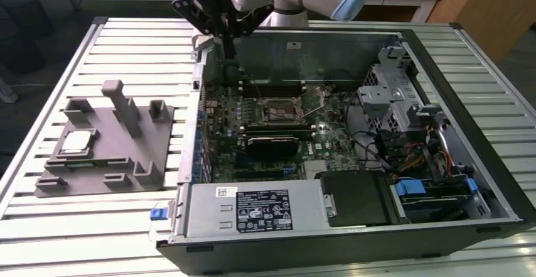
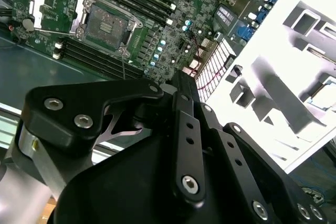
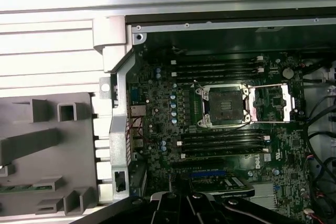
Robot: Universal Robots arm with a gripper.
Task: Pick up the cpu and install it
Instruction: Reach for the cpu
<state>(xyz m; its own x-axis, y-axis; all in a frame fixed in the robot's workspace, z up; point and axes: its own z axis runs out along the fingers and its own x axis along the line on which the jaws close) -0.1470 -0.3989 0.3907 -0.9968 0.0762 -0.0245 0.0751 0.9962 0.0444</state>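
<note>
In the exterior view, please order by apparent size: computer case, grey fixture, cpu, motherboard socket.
1. computer case
2. grey fixture
3. motherboard socket and cpu: these look nearly alike, so I leave them unranked.

Open computer case (image 1: 335,48) on slatted table (image 1: 84,227); grey fixture (image 1: 109,157) just beside it, exterior view's left; motherboard (image 1: 335,139) inside

The exterior view looks down from high up at one end of the ribbed silver metal table (image 1: 67,239). It stands far enough back to see the whole open black computer case (image 1: 352,252), with the grey plastic fixture (image 1: 109,157) on the exterior view's left. The first wrist view looks almost straight down, closer in. The second wrist view looks slantwise past the black gripper (image 2: 181,85). All three share the square metal-framed socket (image 3: 226,106) and the fixture
</note>
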